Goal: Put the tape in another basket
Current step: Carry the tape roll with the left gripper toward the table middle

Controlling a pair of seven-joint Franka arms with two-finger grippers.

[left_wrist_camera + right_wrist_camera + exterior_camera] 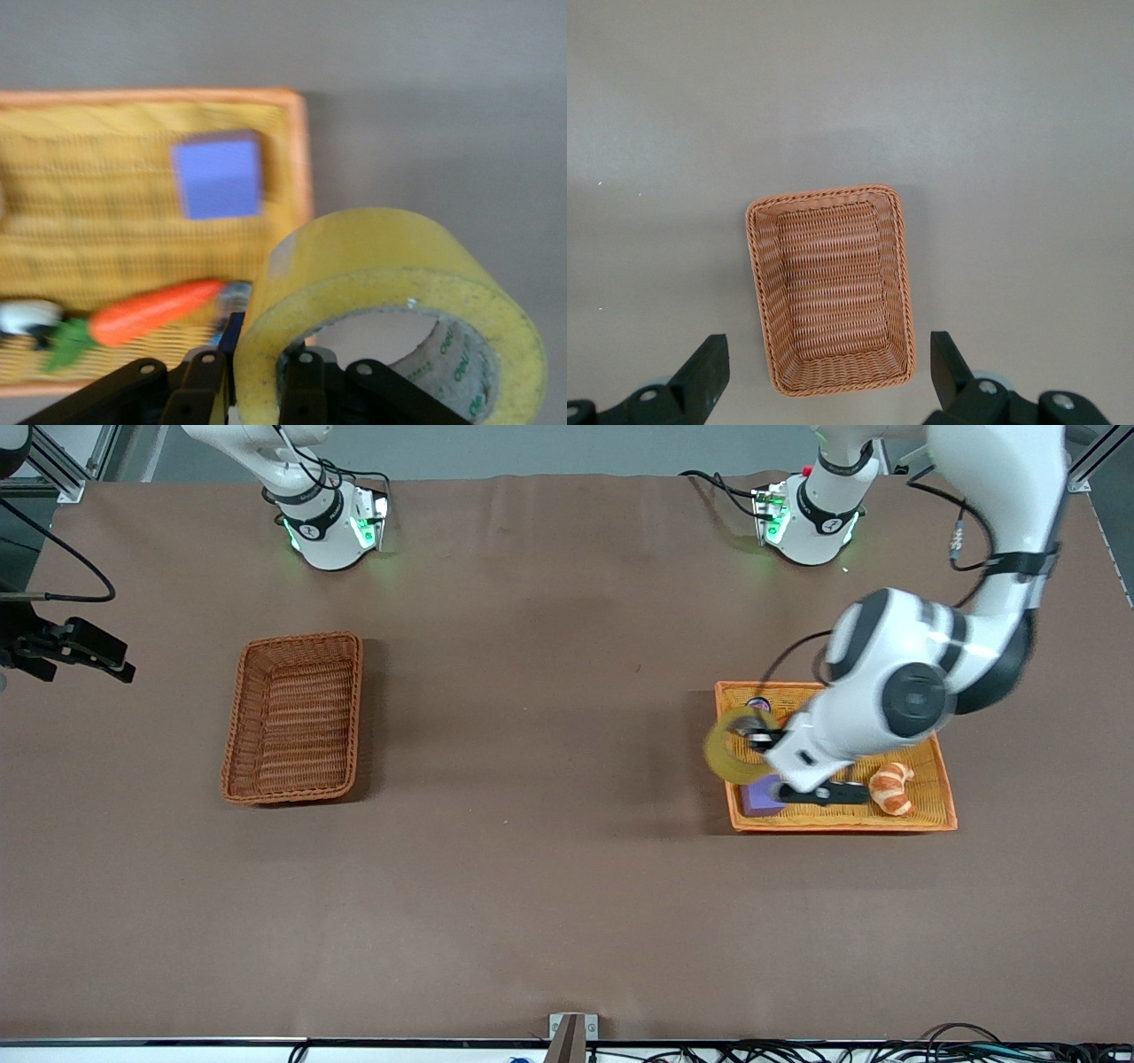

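Two woven containers are seen on the tabletop [567, 886]. The tape [732, 746] is clamped by its wall in the left end effector [755, 735] and is held in the air over the corner of the orange-yellow tray [941, 779], at ten o'clock from the purple cube [758, 801]. A croissant [891, 787] and a toy carrot [155, 312] are also kept in that tray. The reddish-brown basket [294, 717] is placed well apart, toward the right arm's end. The right end effector [828, 376] is held spread apart above that basket.

High front camera faces both robot bases across the desk [532, 868]. Right wrist camera looks straight down on the basket [830, 288], shared with front. Left wrist camera sits close over the tray [133, 239].
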